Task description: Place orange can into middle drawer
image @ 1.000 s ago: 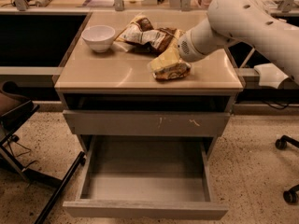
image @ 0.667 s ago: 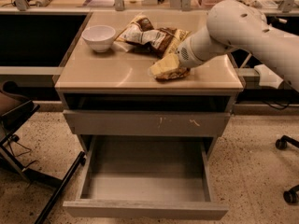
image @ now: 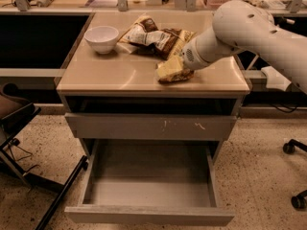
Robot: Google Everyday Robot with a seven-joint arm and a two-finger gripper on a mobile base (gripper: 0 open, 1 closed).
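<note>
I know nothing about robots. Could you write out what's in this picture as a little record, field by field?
gripper: at the end of the white robot arm, low over the right side of the tan countertop
orange can: small, crumpled, yellow and brown, on the countertop right by the gripper
middle drawer: wide, shallow, grey, pulled open, nothing visible inside
scratched grey drawer front: above it, shut
round white bowl: back left
crinkled brown-and-white snack bags: behind the can

Smooth plastic arm's (image: 249, 30) jaws at crinkly bags (image: 153, 35); glossy bowl (image: 101, 37), matt grey drawer (image: 148, 193).
</note>
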